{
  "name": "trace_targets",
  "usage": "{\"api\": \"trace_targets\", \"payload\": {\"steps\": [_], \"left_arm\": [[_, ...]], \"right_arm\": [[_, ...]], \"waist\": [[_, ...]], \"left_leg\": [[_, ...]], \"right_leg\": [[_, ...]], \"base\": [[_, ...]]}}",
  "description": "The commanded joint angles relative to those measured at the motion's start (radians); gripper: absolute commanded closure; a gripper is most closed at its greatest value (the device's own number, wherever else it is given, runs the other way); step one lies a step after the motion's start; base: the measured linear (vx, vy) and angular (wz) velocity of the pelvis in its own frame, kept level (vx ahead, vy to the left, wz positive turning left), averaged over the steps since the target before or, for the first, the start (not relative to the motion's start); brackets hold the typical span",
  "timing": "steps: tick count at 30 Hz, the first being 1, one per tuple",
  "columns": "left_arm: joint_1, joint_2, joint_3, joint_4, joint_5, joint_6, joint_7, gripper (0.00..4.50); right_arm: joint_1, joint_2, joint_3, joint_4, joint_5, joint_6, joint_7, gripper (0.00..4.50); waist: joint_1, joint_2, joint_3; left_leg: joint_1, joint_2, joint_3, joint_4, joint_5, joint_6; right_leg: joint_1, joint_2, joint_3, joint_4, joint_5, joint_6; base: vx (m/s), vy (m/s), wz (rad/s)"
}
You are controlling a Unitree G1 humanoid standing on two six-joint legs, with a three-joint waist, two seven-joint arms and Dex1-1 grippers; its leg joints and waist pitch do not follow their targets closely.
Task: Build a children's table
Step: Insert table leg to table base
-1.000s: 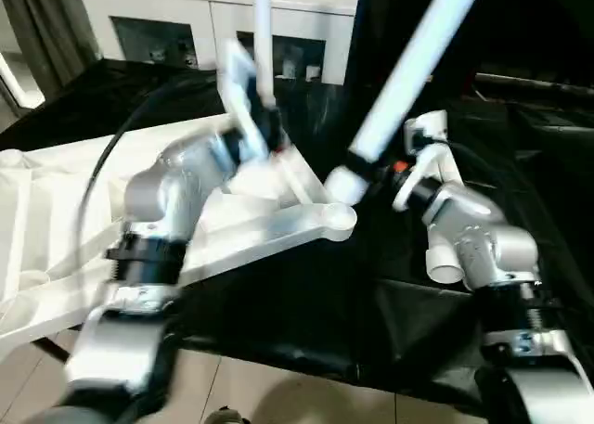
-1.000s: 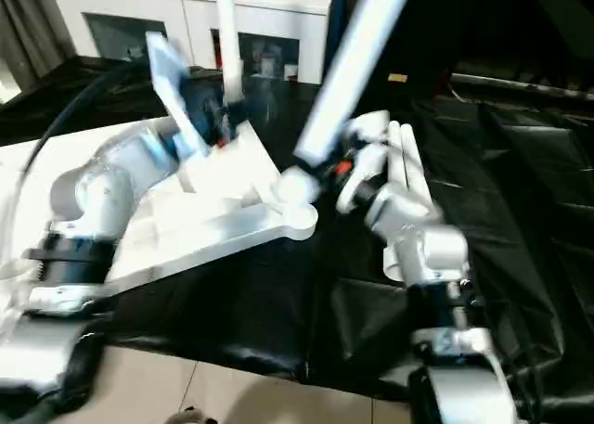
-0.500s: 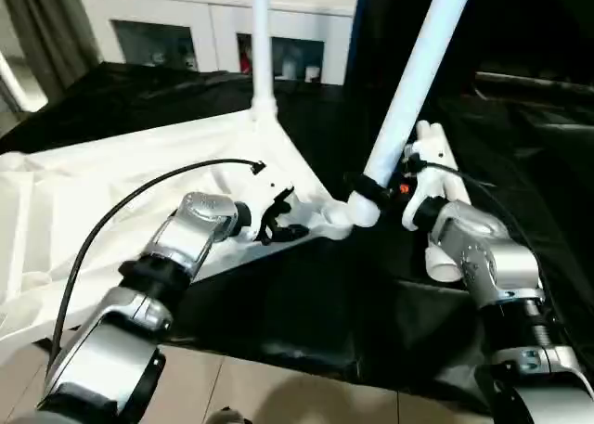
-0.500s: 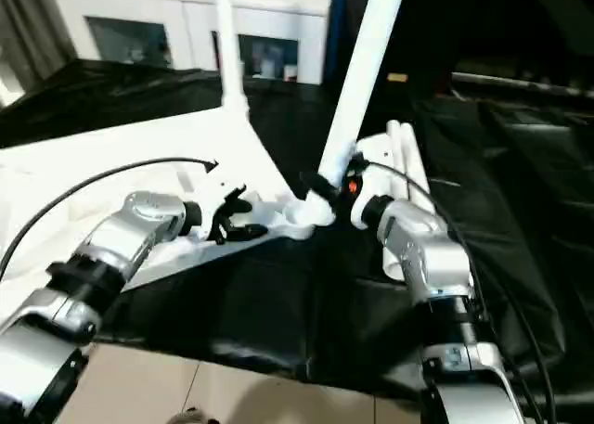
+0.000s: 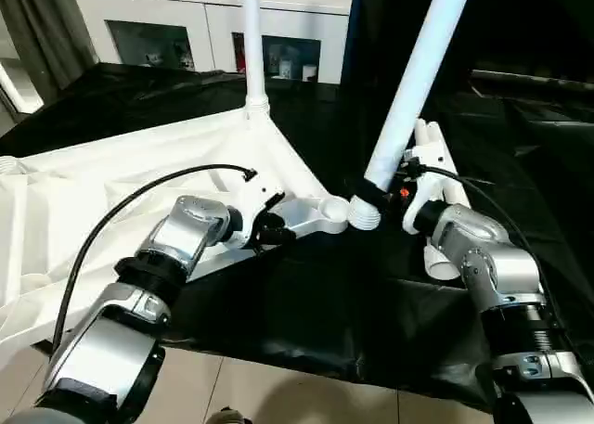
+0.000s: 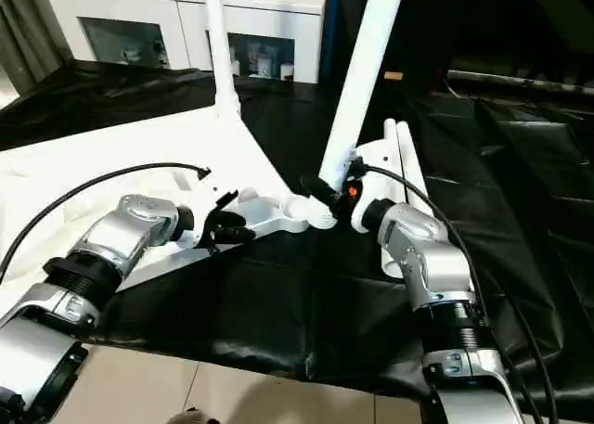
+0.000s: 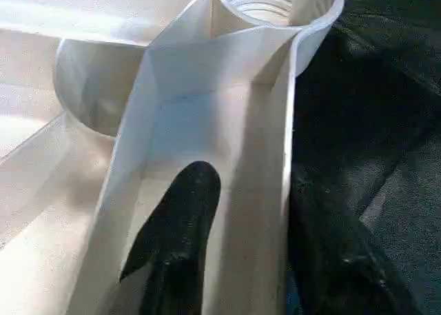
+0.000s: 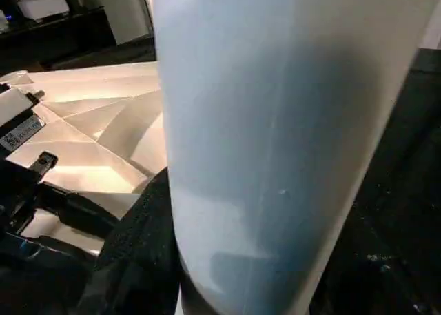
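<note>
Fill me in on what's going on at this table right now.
A humanoid robot is assembling a white children's table. The tabletop lies upside down on black sheeting, with one leg already standing in a far corner socket. The right gripper holds a second leg tilted, its lower end at the open near corner socket but not yet seated. The left gripper is at the tabletop's edge rib beside that socket, one black finger inside the channel. More legs lie behind the right arm.

No text, brand, number or sign can be read anywhere; a small white label on the dark gear at the edge of the right wrist view carries a few lines of print too small and blurred to make out.
</note>
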State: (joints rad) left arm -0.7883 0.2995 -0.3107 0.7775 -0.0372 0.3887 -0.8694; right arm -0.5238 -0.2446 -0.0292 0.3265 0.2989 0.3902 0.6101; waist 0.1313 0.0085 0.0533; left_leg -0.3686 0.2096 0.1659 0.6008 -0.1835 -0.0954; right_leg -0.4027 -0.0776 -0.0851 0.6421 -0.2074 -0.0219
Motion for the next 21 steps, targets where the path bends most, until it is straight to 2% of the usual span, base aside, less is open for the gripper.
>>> {"api": "trace_targets", "payload": {"steps": [1,4,5,9,19,21], "left_arm": [[-0.001,0.0,0.012,-0.007,0.004,0.001,-0.005,3.05],[0.0,0.001,0.01,-0.008,0.01,-0.002,-0.012,3.25],[0.001,0.0,0.01,-0.007,0.011,-0.003,-0.014,3.39],[0.001,-0.001,0.002,0.0,0.023,-0.013,-0.017,3.58],[0.006,0.008,-0.015,0.006,0.043,-0.031,-0.035,4.45],[0.035,0.032,-0.032,-0.029,0.046,-0.136,-0.107,4.48]], "right_arm": [[-0.007,-0.004,0.006,-0.016,-0.005,0.0,0.0,2.59],[-0.007,-0.004,0.007,-0.016,-0.005,0.0,0.001,2.59],[-0.007,-0.004,0.007,-0.016,-0.005,-0.001,0.001,2.59],[-0.009,-0.004,0.008,-0.014,-0.007,-0.002,0.004,2.59],[-0.019,-0.008,0.013,-0.011,-0.005,0.003,0.019,2.59],[-0.031,-0.014,0.023,-0.007,-0.001,0.01,0.046,2.59]], "waist": [[0.0,0.005,-0.076],[0.001,0.004,-0.074],[0.001,0.009,-0.074],[0.0,0.006,-0.074],[-0.002,0.004,-0.072],[-0.004,0.004,-0.073]], "left_leg": [[0.005,0.014,-0.003,-0.064,-0.109,0.017],[0.005,0.014,-0.002,-0.066,-0.119,0.014],[0.006,0.014,-0.003,-0.066,-0.124,0.011],[0.005,0.014,-0.003,-0.067,-0.128,0.008],[0.004,0.014,-0.003,-0.068,-0.131,0.009],[0.004,0.015,-0.004,-0.069,-0.132,0.009]], "right_leg": [[0.069,-0.066,0.053,-0.073,-0.002,-0.213],[0.069,-0.066,0.053,-0.076,-0.022,-0.209],[0.068,-0.066,0.053,-0.076,-0.03,-0.207],[0.068,-0.066,0.053,-0.078,-0.034,-0.204],[0.069,-0.066,0.053,-0.081,-0.053,-0.196],[0.069,-0.066,0.053,-0.081,-0.053,-0.194]], "base": [[0.0,0.0,0.0],[0.0,0.0,0.0],[0.0,0.0,0.0],[0.0,0.0,0.0],[0.0,0.0,0.0],[0.0,0.0,0.0]]}}
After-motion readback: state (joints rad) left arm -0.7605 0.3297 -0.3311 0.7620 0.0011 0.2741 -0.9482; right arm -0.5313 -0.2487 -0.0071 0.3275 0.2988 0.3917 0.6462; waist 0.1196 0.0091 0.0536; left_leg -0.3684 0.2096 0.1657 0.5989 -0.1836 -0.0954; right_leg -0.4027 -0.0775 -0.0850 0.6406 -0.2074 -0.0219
